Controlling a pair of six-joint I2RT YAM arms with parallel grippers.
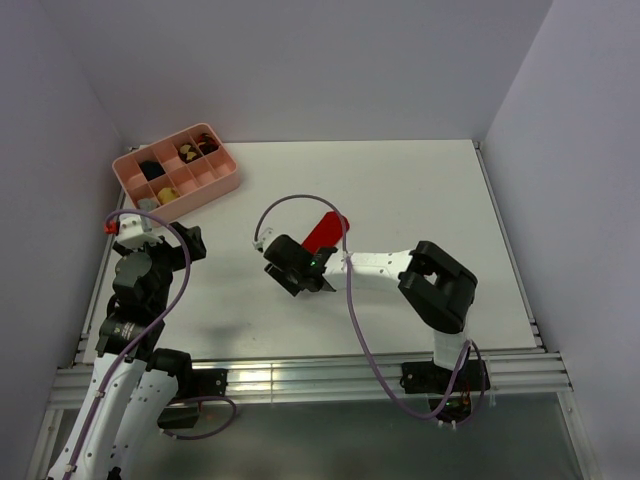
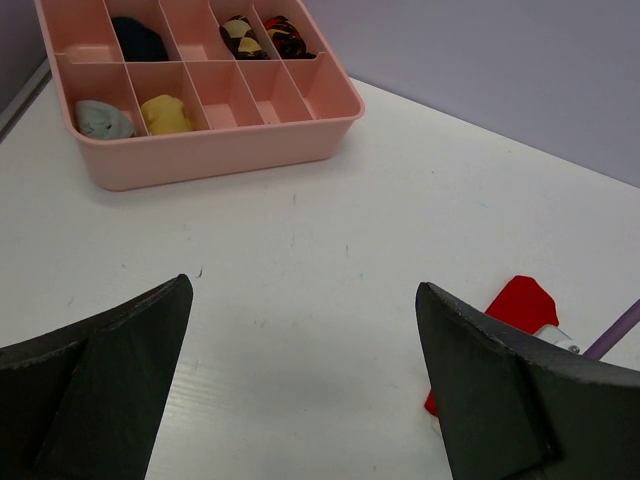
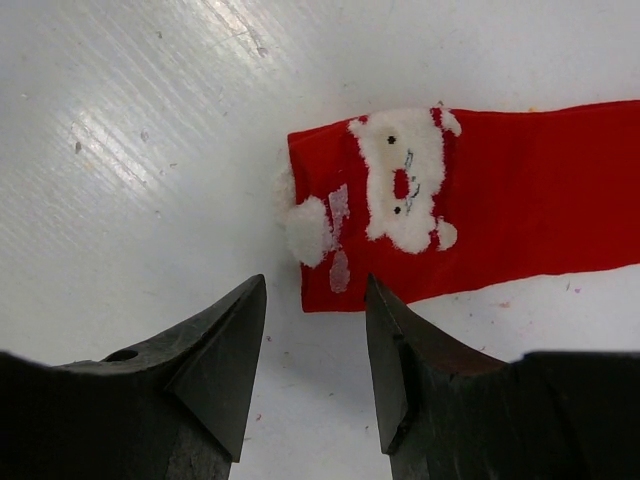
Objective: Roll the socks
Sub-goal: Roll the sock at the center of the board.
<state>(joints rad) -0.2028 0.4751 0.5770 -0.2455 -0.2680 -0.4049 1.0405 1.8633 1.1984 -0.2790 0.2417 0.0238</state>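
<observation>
The red socks [image 1: 323, 233] lie flat on the white table [image 1: 420, 200], an oblong strip near the middle. In the right wrist view the socks [image 3: 500, 200] show a white bear-like face at their left end. My right gripper [image 3: 315, 285] hovers just short of that end, jaws partly open with a corner of the socks showing between them. From above, the right gripper [image 1: 293, 262] sits at the socks' lower-left end. My left gripper [image 2: 302, 288] stands wide open over bare table, far left of the socks [image 2: 520, 300]. In the top view the left gripper [image 1: 165, 238] is near the table's left edge.
A pink divided tray [image 1: 228, 180] stands at the back left; in the left wrist view the tray [image 2: 220, 155] holds black, grey, yellow and patterned sock bundles. A purple cable [image 1: 350, 300] loops over the right arm. Walls close in the table on three sides.
</observation>
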